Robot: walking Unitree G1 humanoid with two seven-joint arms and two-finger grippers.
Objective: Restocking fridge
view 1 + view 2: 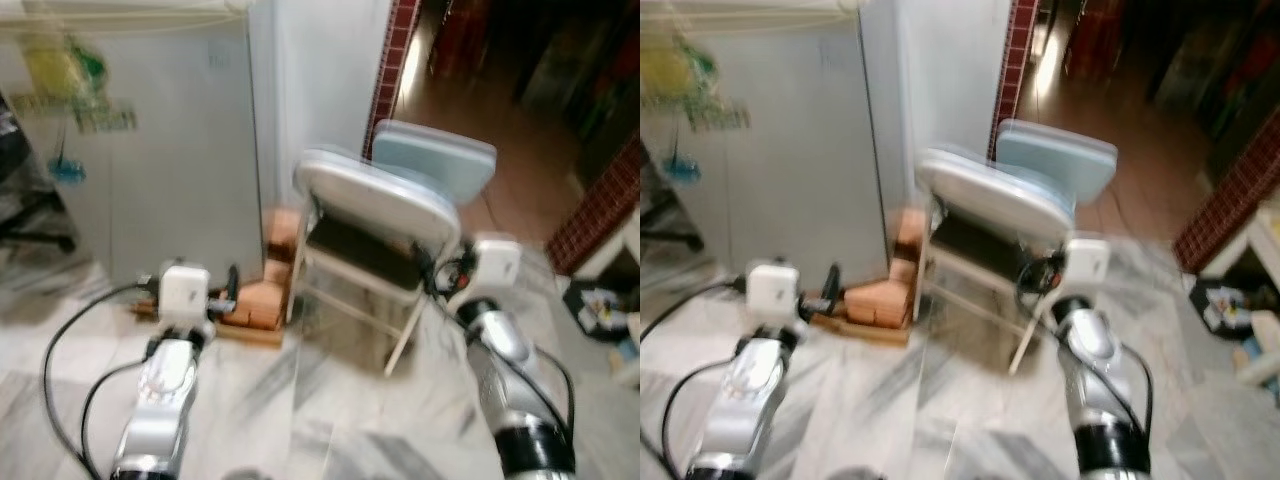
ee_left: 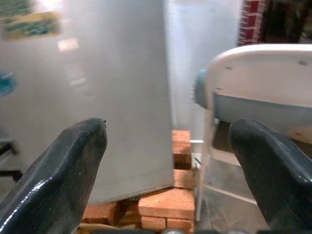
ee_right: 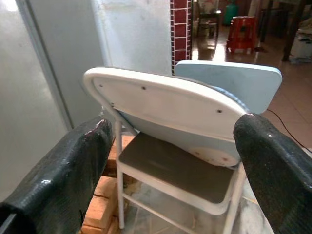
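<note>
Before the fridge [image 1: 150, 150], both arms outstretched.

Between the widely parted left gripper [image 2: 170, 161] fingers [image 2: 58, 175], the grey fridge [image 2: 97, 87], stacked bricks [image 2: 165, 207] and a folding chair [image 2: 263, 83] are seen.

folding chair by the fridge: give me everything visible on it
The folding chair stands upright on the pale marble floor, just right of the grey fridge, next to the bricks at the fridge's base. White metal-looking tube frame, dark flat seat with nothing on it, and a white rounded backrest with small screws. A light blue board is behind the backrest.
</note>
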